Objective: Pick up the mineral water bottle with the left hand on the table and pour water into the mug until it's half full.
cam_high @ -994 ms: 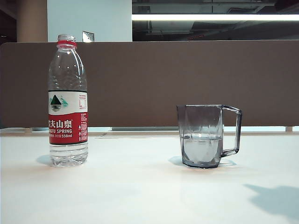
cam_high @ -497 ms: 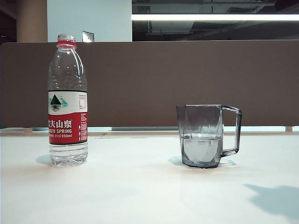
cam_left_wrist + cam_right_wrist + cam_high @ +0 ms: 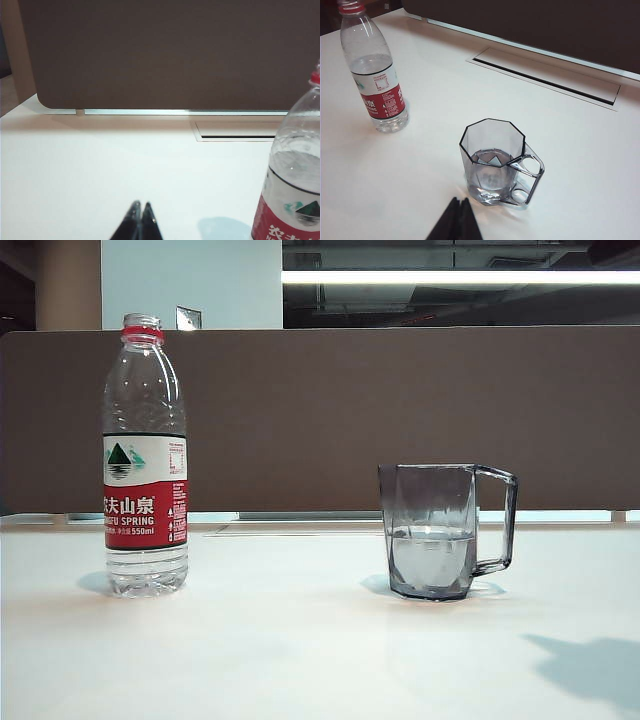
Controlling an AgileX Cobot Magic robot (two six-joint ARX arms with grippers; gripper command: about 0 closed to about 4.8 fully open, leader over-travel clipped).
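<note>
The mineral water bottle (image 3: 145, 455) stands upright and uncapped on the white table (image 3: 300, 650) at the left, with water up to about the top of its label. The smoky faceted mug (image 3: 435, 530) stands to its right, handle turned right, holding water to roughly half its height. Neither arm shows in the exterior view. My left gripper (image 3: 141, 206) is shut and empty, hovering over bare table beside the bottle (image 3: 295, 175). My right gripper (image 3: 459, 201) is also shut and empty, close to the mug (image 3: 495, 160) but apart from it; the bottle (image 3: 372, 70) stands further off.
A brown partition (image 3: 400, 410) runs along the table's far edge. A long cable slot (image 3: 545, 75) is set into the tabletop behind the mug. A grey shadow (image 3: 590, 665) lies on the table at the front right.
</note>
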